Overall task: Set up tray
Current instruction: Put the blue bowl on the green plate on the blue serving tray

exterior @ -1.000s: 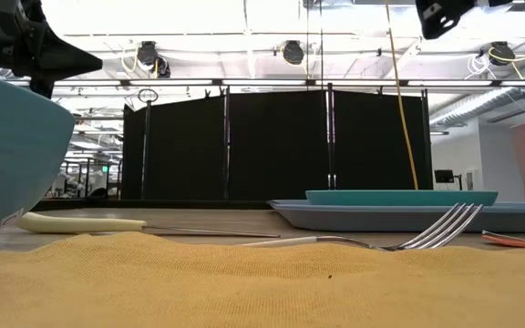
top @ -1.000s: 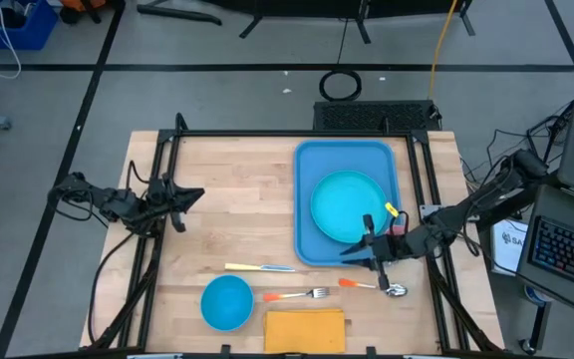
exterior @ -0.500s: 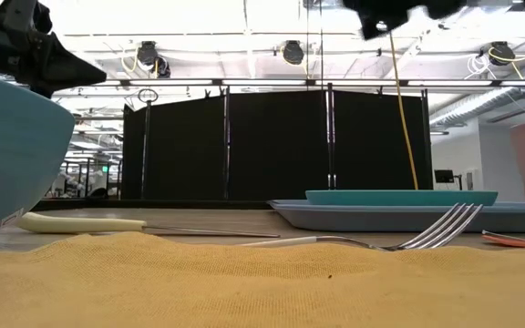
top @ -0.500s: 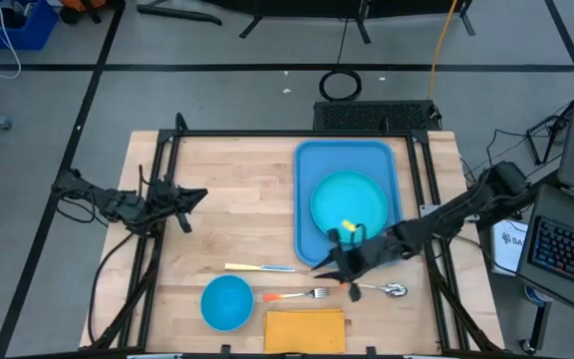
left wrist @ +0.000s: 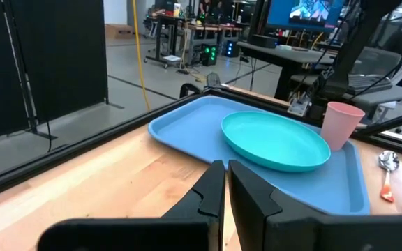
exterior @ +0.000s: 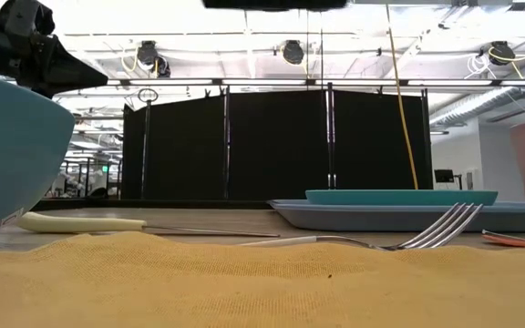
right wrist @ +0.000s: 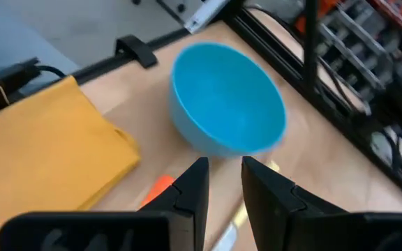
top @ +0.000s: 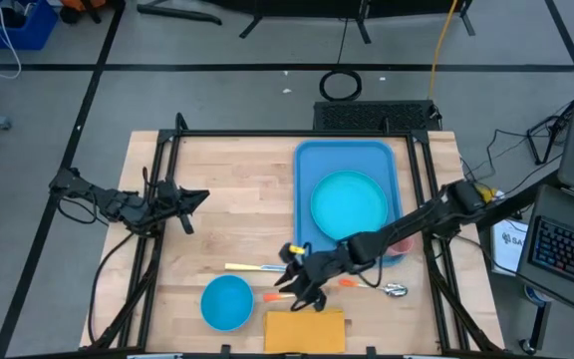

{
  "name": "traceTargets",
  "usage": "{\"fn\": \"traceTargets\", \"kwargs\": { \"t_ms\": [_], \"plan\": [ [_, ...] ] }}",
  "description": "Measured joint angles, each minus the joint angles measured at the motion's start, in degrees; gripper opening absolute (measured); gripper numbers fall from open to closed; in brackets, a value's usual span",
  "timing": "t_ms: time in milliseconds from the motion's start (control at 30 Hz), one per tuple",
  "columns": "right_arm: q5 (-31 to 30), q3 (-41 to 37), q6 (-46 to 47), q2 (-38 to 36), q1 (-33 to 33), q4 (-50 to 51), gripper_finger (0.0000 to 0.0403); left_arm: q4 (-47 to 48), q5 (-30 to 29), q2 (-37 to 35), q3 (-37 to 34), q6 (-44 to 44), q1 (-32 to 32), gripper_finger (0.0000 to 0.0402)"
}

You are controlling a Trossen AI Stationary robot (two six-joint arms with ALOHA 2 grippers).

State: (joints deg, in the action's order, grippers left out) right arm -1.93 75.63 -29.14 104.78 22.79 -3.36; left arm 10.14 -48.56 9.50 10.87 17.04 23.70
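The blue tray (top: 317, 165) lies flat at the table's far right and carries a round turquoise plate (top: 349, 204) and a pink cup (left wrist: 342, 124). My right gripper (top: 287, 287) hovers open over the orange-handled fork (top: 312, 294), between the blue bowl (right wrist: 227, 104) and the yellow napkin (right wrist: 47, 150); nothing is between its fingers (right wrist: 190, 188). My left gripper (top: 199, 197) waits shut above the table's left part, pointing toward the tray (left wrist: 187, 125).
A cream-handled knife (top: 257, 267) lies near the tray's near left corner. A spoon (top: 395, 290) with an orange handle lies near the table's right edge. Bare wood spreads between my left gripper and the tray. Black frame rails (top: 157, 179) run along both sides.
My right gripper has swept from the tray's near right corner toward the table's left edge, along the near side, passing over the spoon to above the fork, and its wrist has rolled. Its fingers hold nothing throughout. No object on the table has moved.
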Motion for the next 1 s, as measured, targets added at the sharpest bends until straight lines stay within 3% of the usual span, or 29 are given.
{"fn": "traceTargets", "kwargs": {
  "t_ms": [333,633,1000],
  "plan": [
    [2.06,10.64,-8.72,8.01,0.00,5.12,0.0075,-0.21,-0.04,0.00,0.02,-0.35,0.00,0.0024],
    [0.55,15.44,-14.17,13.38,0.15,4.84,0.0078,-0.19,-0.03,0.00,0.01,-0.35,0.00,0.0024],
    [0.40,24.25,-16.72,22.03,0.55,9.04,0.0146,0.42,0.00,-0.01,0.00,-0.15,0.00,0.0024]
  ]
}}
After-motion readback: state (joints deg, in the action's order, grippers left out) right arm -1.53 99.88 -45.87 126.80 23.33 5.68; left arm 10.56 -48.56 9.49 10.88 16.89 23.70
